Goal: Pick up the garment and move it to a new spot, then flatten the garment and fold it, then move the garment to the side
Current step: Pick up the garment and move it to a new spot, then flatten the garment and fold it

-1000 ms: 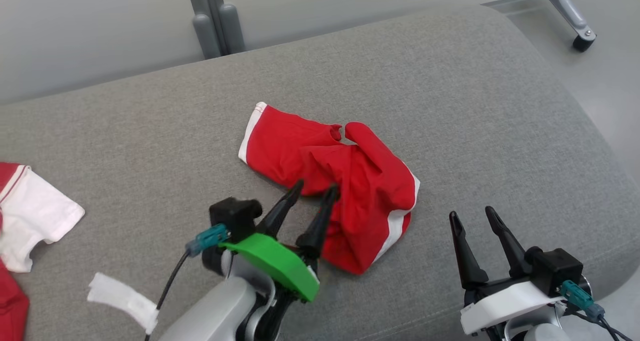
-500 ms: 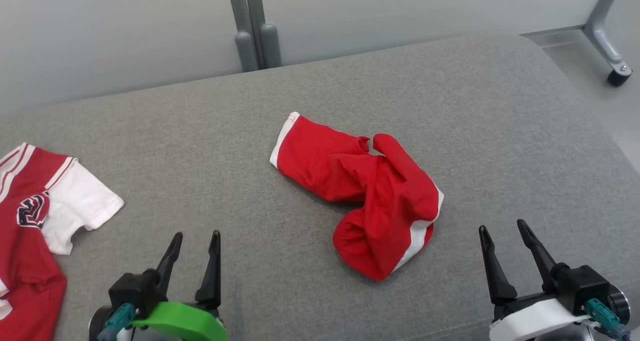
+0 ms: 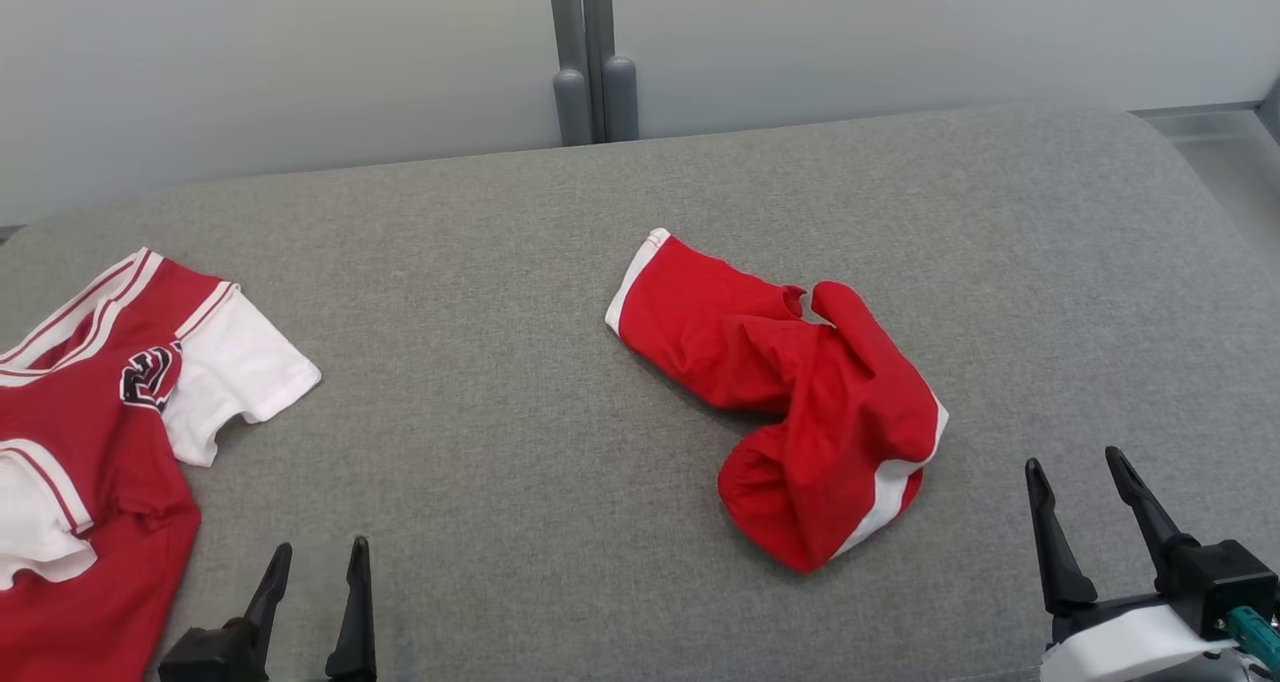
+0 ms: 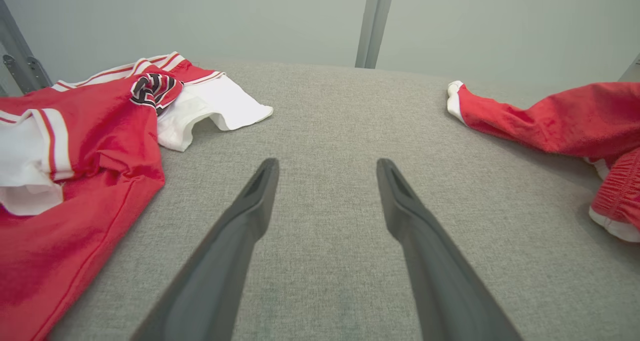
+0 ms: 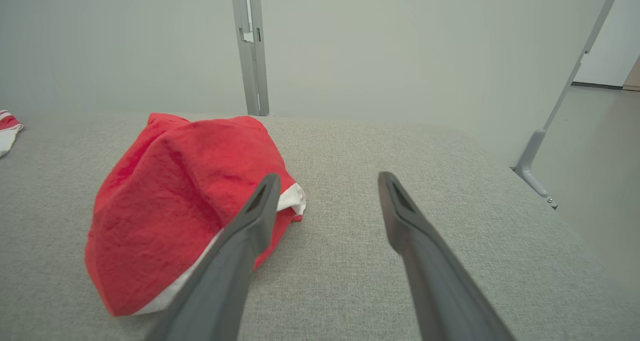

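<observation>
The red shorts point(image 3: 790, 402) are seen crumpled right of centre on the grey padded worktop point(image 3: 480, 262), neither flattened nor folded; those steps are judged not yet done. The left hand point(image 3: 322, 545) and the right hand point(image 3: 1072, 459) are held open and empty near the front edge. Bare room is left between the shorts and the red-and-white jersey point(image 3: 100, 402); the rounded right edge lies near.
</observation>
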